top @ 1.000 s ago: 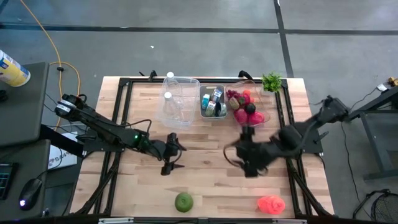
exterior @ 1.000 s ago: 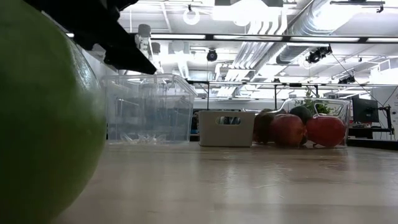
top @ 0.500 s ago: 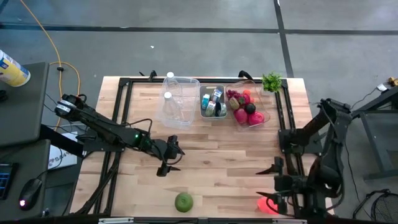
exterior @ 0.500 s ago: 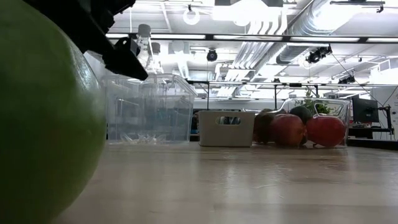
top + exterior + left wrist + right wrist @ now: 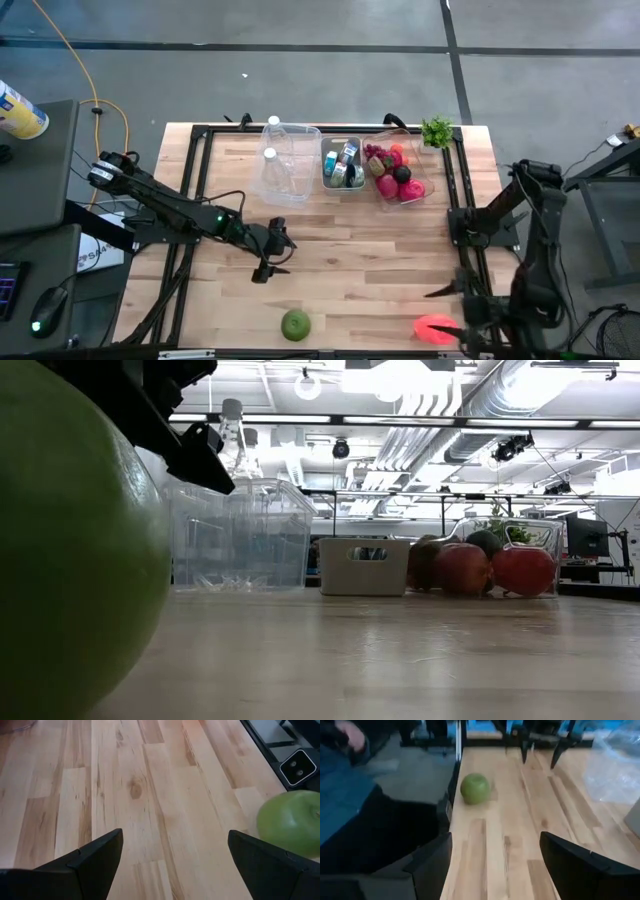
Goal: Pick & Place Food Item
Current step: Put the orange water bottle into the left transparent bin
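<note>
Although the overhead camera takes in the whole wooden table, the right gripper sits at the table's near right corner, half lost against its own dark arm, and the pink food item beside it is partly covered. From its wrist camera the right gripper shows spread fingers with nothing between them, and past them the green apple lies far along the front edge; a blurred dark shape in blue fills that picture's side and cannot be made out.

The low camera is almost blocked on one side by the apple, a smooth green mass cut off by the frame. It shows the clear bin, the grey basket and red fruit in a row at the far edge.

The left gripper hovers mid-table, well apart from the apple. Its wrist camera shows the left gripper wide open and empty over bare planks, the apple round, glossy, cropped at the edge.
</note>
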